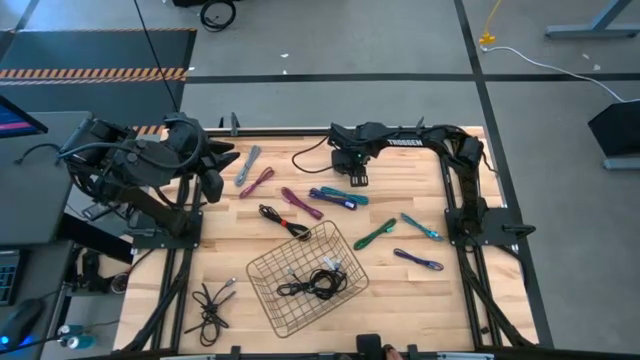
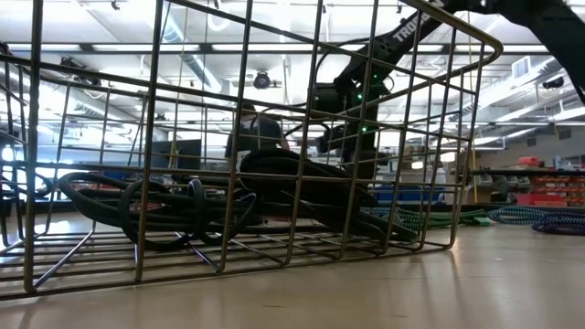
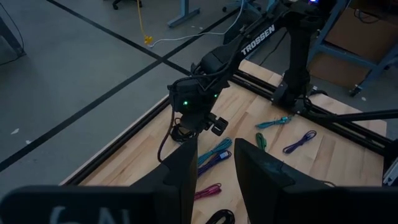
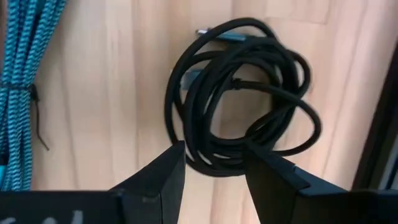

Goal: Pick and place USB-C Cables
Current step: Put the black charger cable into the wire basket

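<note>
**Right hand hanging over a black coil at the bench's far edge**

The right hand is hovering with its fingers parted and nothing between them, directly above a black coiled cable lying on the bench. The coil is sitting just ahead of the fingertips, not yet straddled by them. Beside the hand, close by, a teal braided cable is lying bundled with a tie. Seen from above, the right hand is reaching along the far edge of the bench, with the teal and purple cables just nearer than it.

Further out from it, toward the near side, the wire basket is already holding a few black cables. Magenta, green, blue and purple cables are lying spread around the basket, some of them close together, and another black bundle is lying at the near left corner.

The left hand is waiting, raised near the left end, its fingers partly parted and empty.

The risks from here, as I judge them: the coil is loose and springy, so a pinch on one strand could be letting the rest unwind and drag. A descent slightly off could be catching the teal bundle too, or closing on bare wood.
</note>
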